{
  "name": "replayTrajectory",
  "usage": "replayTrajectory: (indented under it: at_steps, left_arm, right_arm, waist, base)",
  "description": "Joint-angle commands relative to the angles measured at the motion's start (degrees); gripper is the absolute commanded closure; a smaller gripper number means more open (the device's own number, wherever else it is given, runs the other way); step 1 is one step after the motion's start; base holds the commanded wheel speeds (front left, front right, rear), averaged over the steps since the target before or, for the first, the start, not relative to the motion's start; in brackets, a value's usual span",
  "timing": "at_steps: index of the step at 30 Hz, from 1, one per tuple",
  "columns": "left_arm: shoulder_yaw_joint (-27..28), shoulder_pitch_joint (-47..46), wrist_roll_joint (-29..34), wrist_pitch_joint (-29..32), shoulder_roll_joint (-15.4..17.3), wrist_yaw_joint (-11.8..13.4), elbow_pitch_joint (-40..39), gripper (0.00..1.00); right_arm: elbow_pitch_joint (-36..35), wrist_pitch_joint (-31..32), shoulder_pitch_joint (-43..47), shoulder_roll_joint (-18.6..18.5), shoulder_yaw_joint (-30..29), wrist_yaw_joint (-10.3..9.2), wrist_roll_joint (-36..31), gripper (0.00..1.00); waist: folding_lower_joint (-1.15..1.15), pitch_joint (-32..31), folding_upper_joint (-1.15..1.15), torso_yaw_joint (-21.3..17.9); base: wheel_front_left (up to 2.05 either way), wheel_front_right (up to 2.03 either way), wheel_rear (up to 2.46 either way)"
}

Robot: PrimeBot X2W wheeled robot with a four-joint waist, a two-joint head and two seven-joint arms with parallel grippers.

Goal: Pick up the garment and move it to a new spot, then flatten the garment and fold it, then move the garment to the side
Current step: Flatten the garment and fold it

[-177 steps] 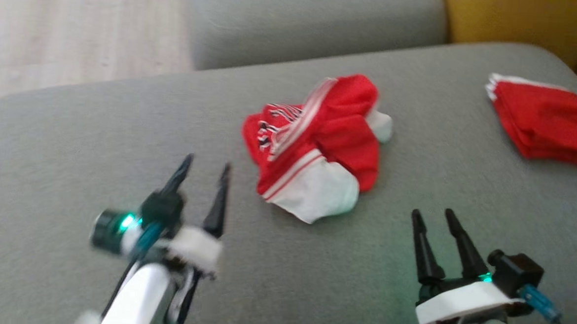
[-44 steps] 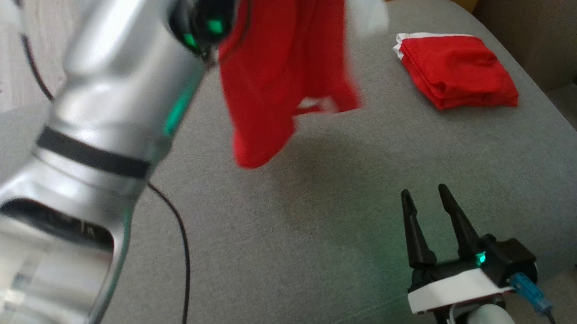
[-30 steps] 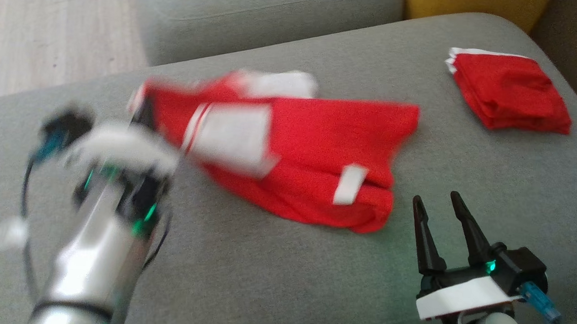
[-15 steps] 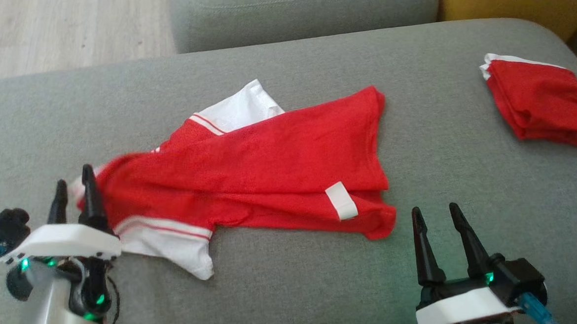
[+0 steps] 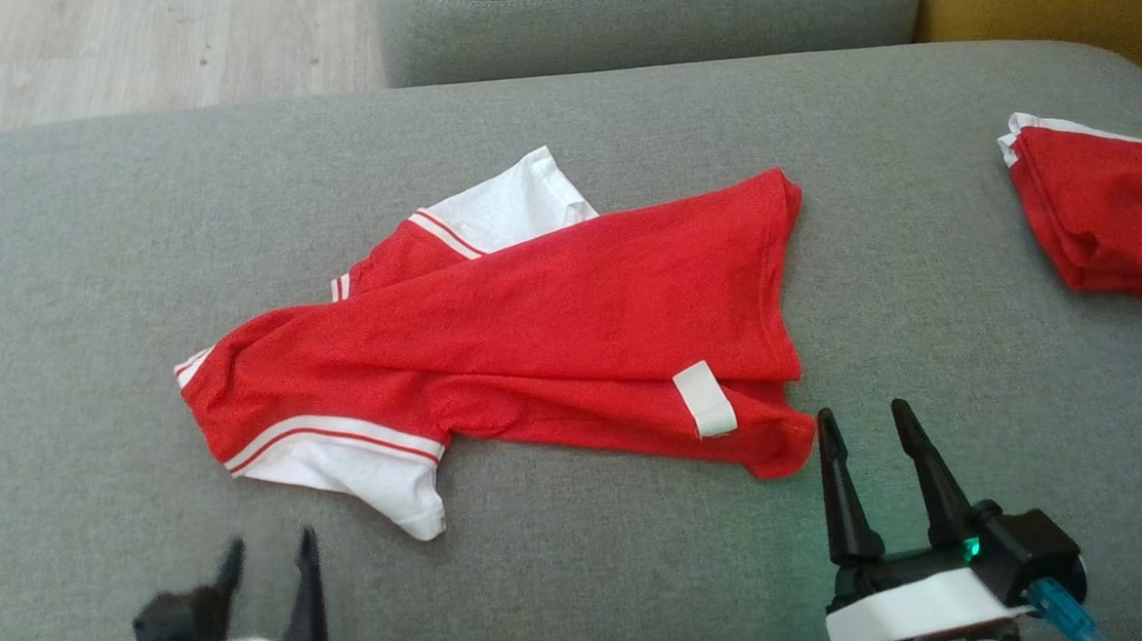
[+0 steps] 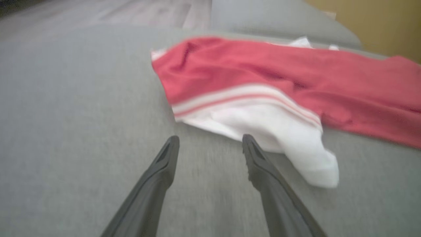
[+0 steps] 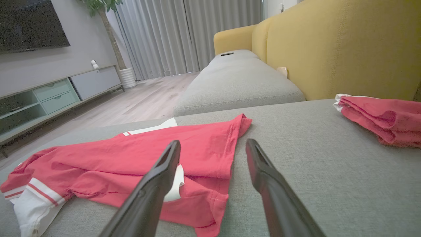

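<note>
Garment: red jersey [image 5: 551,329] with white sleeves, laid rumpled and partly doubled over on the grey sofa seat [image 5: 96,237].
Long axis: run across the seat, sleeves to the left, hem to the right and a little farther off.
Left end effector [image 5: 269,544]: spread wide, nothing held; white sleeve [image 6: 279,131] found just ahead, slightly to its right.
Right end effector [image 5: 862,414]: spread wide, nothing held; hem corner [image 5: 789,449] found just beside its left fingertip.
Nearer arm: the right is judged nearer, at the hem.
Folded red garment [image 5: 1104,212]: set well apart, far right.
</note>
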Motion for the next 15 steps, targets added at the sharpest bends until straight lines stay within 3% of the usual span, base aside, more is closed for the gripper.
replayTrajectory:
  at_steps: [1, 8, 15]
  left_arm:
    - [0.32, -2.38, -1.73, -0.31, 0.26, 0.43, 0.17, 0.0]
    - [-1.29, -7.3, -7.74, -0.31, 0.25, -1.05, 6.72, 0.0]
    - [-2.21, -12.82, -9.07, -0.31, 0.24, -2.2, 17.07, 0.0]
  right_arm:
    - [-1.75, -0.63, -1.17, -0.57, 1.67, 0.39, -0.43, 0.0]
    - [-1.57, -0.63, -1.78, -1.25, 2.5, 0.39, -0.29, 0.0]
    - [-1.64, -0.63, -2.47, -2.34, 2.64, 0.39, -0.27, 0.0]
  waist:
    - [0.0, -0.12, 0.0, 0.12]
    - [0.0, 0.36, 0.0, -0.54]
    - [0.0, 1.56, 0.0, -1.92]
  base:
    - [0.0, 0.0, 0.0]
    - [0.0, 0.0, 0.0]
    - [0.0, 0.0, 0.0]
